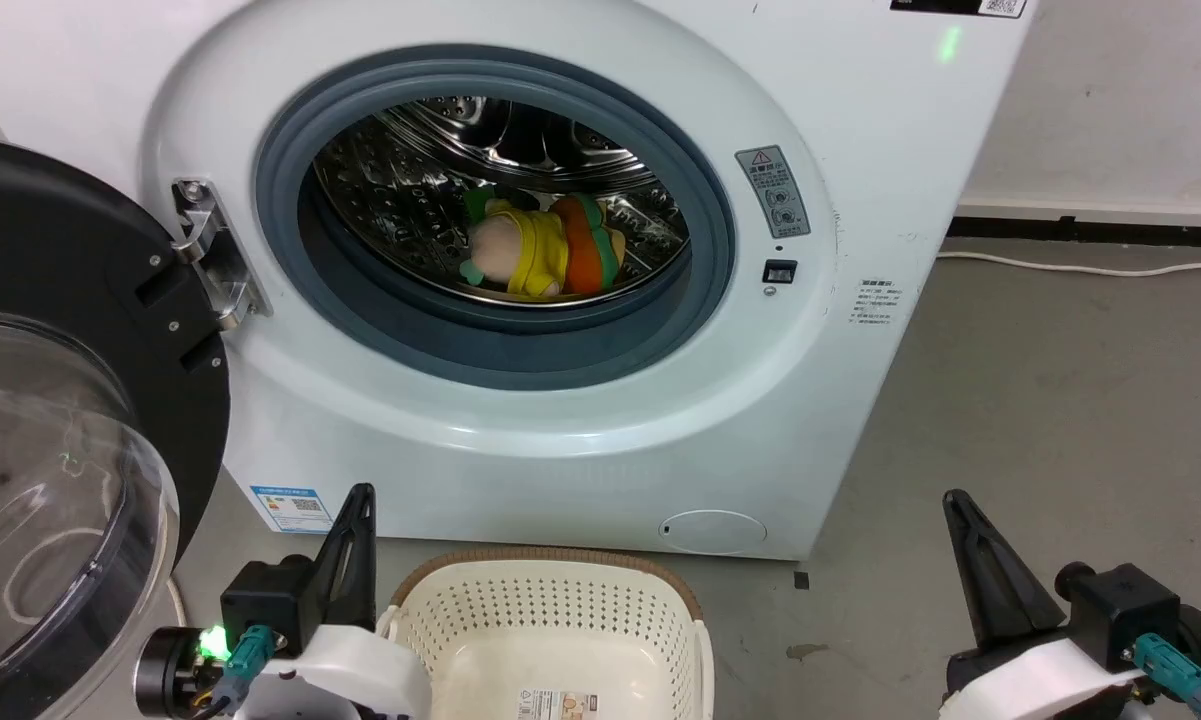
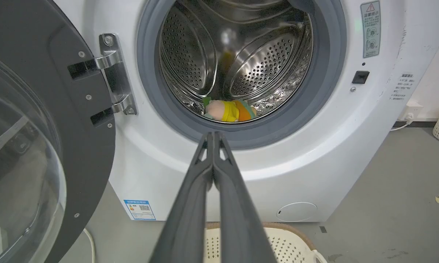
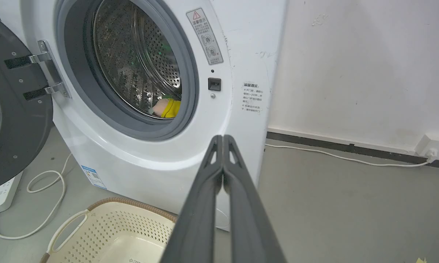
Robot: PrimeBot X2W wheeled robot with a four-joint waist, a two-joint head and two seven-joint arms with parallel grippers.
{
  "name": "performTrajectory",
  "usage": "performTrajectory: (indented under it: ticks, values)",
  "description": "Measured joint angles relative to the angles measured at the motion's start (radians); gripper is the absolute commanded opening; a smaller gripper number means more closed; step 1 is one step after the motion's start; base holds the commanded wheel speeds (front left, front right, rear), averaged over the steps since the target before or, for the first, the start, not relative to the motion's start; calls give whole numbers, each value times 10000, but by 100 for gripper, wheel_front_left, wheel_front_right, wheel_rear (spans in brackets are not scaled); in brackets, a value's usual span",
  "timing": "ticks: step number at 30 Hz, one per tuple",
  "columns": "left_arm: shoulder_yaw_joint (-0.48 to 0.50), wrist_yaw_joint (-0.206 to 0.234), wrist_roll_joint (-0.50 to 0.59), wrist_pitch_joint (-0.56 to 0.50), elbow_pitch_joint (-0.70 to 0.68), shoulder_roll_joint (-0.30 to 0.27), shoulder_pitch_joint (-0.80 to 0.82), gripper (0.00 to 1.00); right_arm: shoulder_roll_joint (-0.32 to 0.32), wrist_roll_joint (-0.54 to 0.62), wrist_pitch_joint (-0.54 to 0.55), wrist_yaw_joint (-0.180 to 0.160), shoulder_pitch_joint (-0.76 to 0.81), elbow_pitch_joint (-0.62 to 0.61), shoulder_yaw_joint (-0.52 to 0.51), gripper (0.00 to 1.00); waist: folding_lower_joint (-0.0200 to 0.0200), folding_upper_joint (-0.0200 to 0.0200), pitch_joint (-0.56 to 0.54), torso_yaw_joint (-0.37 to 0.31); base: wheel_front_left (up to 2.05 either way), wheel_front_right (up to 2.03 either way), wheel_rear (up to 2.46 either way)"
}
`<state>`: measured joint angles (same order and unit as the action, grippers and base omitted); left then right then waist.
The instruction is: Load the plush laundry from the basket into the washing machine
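Orange burger (image 1: 588, 248) partly behind peach-pink figure (image 1: 500, 250), basket (image 1: 560, 605) cut off below

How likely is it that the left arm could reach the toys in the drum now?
Likely yes: the door stands wide open, and the toys lie straight beyond the left gripper.

On the washing machine (image 1: 560, 470), the grey sticker (image 1: 780, 190) right of the opening shows a red warning triangle above round pictograms. The block of small print (image 1: 875, 303) lower right of it is too fine to read. A blue-edged label (image 1: 290, 507) at the front's lower left carries a QR code, and the paper label (image 1: 558, 705) in the basket (image 1: 550, 600) at the bottom of the frame bears a small triangle sign and unreadable print.
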<state>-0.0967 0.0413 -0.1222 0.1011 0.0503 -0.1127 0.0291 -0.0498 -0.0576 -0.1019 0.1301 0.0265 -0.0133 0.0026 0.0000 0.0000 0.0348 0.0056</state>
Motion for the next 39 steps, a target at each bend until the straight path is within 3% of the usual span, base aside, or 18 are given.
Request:
performTrajectory:
  ticks: [39]
  values:
    - [771, -311, 941, -817, -374, 453, -97, 0, 0, 426, 828, 0, -125, 69, -6, 0, 0, 0, -289, -47, 0, 0, 0]
